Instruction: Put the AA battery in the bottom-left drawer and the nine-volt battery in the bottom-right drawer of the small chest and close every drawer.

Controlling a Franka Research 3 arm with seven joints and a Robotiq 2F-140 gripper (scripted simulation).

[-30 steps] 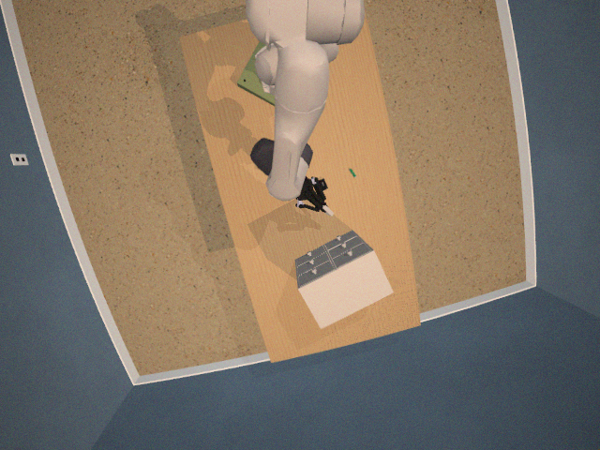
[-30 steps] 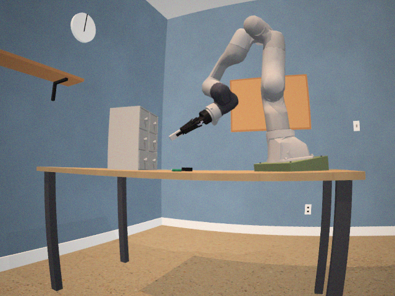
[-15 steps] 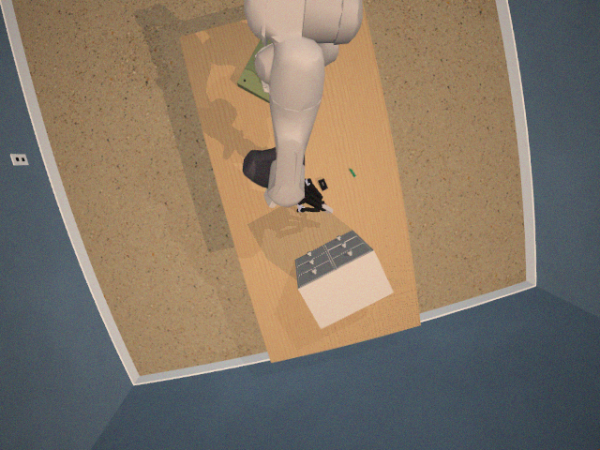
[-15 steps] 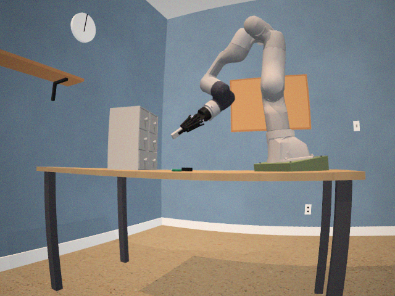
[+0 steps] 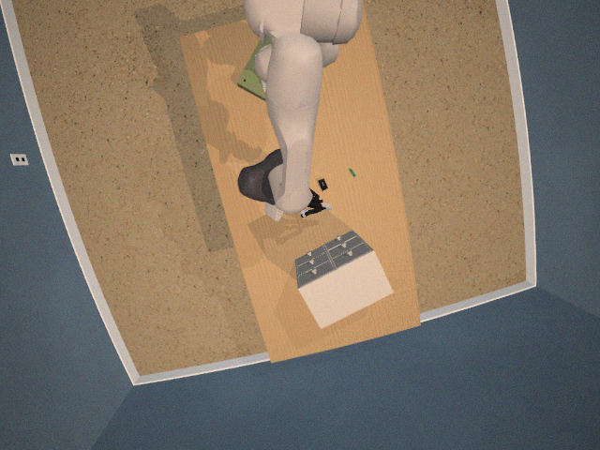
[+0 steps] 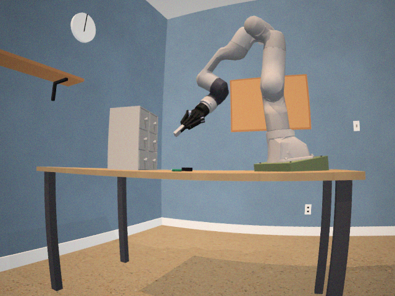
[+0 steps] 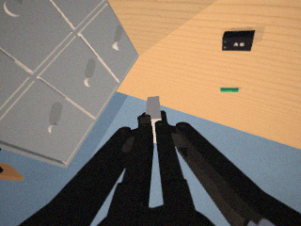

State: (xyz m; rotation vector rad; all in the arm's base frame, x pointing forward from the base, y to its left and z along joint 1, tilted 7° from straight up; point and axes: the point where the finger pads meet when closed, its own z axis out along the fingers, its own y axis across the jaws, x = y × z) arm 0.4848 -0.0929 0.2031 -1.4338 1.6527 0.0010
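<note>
Markings: the black nine-volt battery shows two pale round spots on one side; any lettering on it is too small to tell. The green AA battery is a plain green sliver from here.
Clock: one, round and white, with a black hand on its face.
Batteries: two, both lying on the desk, near each other but apart, outside the drawers. The green one lies farther to the left as you face the drawers.
Chest: one, pale, upright on the desk, its grey fronts turned towards the arm's side.
Drawers: six, in three rows of two, all looking pushed in, one pale handle each.
Pincer: black, fingers pressed together, pale at the very tip; it points down at a slant, above the desk and apart from chest and batteries.
In the way: the raised arm covers part of the desk from above.
Base: one, green, under the arm.
Desk legs: four, dark.
Walls: one corkboard, one light switch, one wooden shelf with a black bracket showing.

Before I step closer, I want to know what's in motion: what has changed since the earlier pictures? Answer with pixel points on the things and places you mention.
The dark grey wrist joint (image 5: 251, 183) (image 6: 219, 91) rose and shifted toward the white six-drawer chest (image 5: 346, 291) (image 6: 123, 137) (image 7: 105, 44); the black gripper (image 5: 328, 206) (image 6: 178, 130) (image 7: 153, 105) tilted more steeply downward. Nothing was grasped or released. The chest, green battery (image 5: 352, 172) (image 6: 176, 169) (image 7: 229, 89) and black block battery (image 5: 322, 184) (image 6: 186, 169) (image 7: 237, 41) stayed put.
</note>
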